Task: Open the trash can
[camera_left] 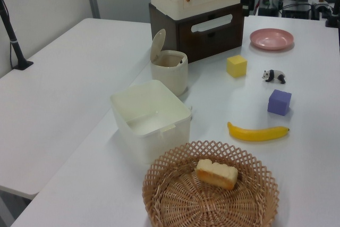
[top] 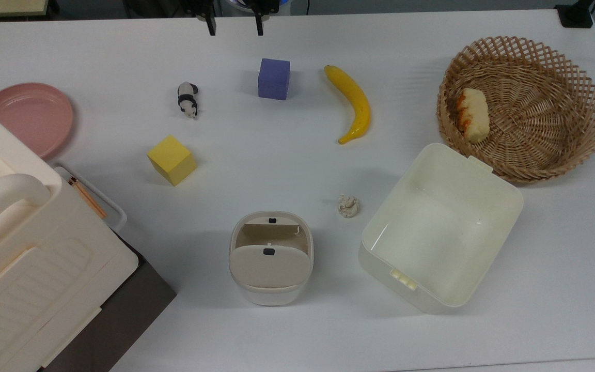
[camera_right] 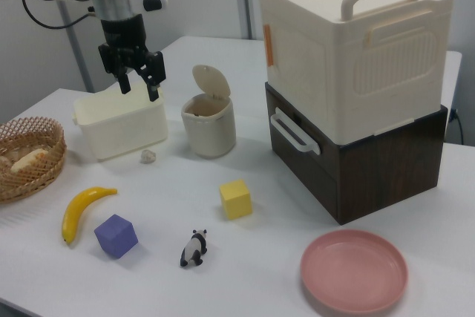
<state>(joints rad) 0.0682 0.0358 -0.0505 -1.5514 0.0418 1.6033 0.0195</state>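
The trash can (top: 270, 289) stands near the front middle of the table, a small cream-white bin. Its beige lid (top: 269, 266) is swung up on its hinge, so the inside shows. In the left view the trash can (camera_left: 171, 75) has its lid (camera_left: 158, 44) standing upright, and in the right view the trash can (camera_right: 208, 128) looks the same. My gripper (top: 234, 26) hovers at the far table edge, open with nothing between its fingers. In the right view my gripper (camera_right: 139, 87) hangs high above the table, well apart from the bin.
A lidless cream tub (top: 411, 289) sits on the top view's right of the bin, with a crumpled paper ball (top: 348, 205) between them. Further off lie a banana (top: 351, 103), purple cube (top: 273, 78), yellow cube (top: 172, 159), toy panda (top: 187, 99), pink plate (top: 29, 116) and wicker basket (top: 592, 134).
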